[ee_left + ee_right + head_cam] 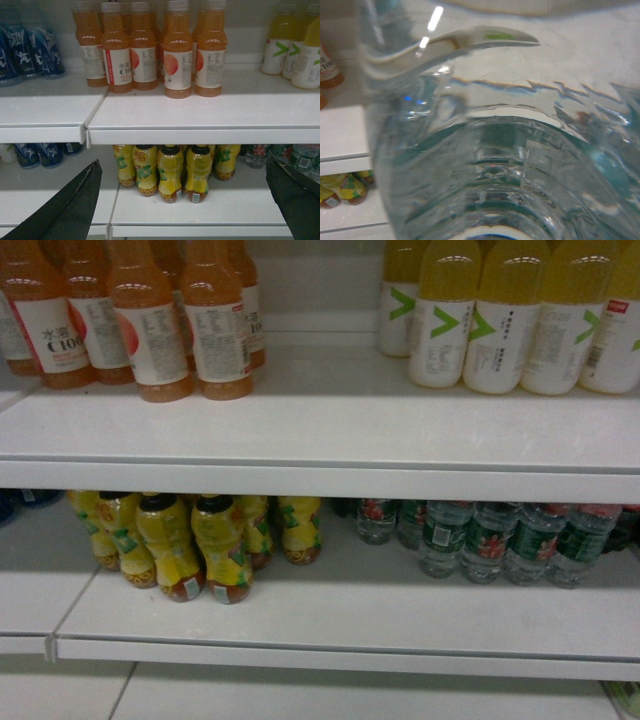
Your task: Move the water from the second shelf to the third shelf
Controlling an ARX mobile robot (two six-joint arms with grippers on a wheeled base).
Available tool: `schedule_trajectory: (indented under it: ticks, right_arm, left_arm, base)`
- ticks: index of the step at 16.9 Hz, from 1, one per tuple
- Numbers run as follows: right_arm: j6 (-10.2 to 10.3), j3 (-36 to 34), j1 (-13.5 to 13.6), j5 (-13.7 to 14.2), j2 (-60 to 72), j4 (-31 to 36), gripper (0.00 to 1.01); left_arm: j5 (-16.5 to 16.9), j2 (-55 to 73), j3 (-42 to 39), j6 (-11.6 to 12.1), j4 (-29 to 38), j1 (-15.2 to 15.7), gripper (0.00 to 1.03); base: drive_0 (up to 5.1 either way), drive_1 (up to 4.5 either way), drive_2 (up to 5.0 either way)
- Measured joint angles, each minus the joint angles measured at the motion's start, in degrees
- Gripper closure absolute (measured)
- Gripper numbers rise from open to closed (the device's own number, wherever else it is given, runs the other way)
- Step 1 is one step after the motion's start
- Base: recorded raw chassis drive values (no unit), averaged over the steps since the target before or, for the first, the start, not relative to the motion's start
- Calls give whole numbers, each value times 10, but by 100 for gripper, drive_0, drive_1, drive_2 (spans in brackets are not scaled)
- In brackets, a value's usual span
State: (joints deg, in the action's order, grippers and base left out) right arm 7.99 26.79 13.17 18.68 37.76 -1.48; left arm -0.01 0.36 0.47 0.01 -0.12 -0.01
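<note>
Upper shelf (300, 435) spans the head view, bare across its front middle; orange drink bottles (150, 315) stand at its back left, yellow bottles with white labels (500, 320) at back right. Lower shelf (350, 625) carries yellow tea bottles (195, 545) on the left and a row of green-labelled water bottles (490, 540) on the right. Neither arm shows in the head view.

Left gripper (185, 200): dark fingers (70, 205) spread wide at the frame edges, nothing between them.

The water (490, 165) fills the right wrist view, pressed close against the lens (ribbed clear wall, greenish tint), so it appears lifted off the row; right gripper's fingers are not visible, grasp cannot be confirmed.

Judgement: pick seems done; carrying to the target shelf, setting down and releasing remain.
</note>
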Motion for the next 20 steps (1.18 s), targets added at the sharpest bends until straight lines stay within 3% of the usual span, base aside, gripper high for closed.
schedule_trajectory:
  ticks: [20]
  right_arm:
    - [0, -1, 0, 0, 0, -2, 58]
  left_arm:
    - [0, 0, 0, 0, -1, 0, 5]
  base:
    - [-495, 215, 265]
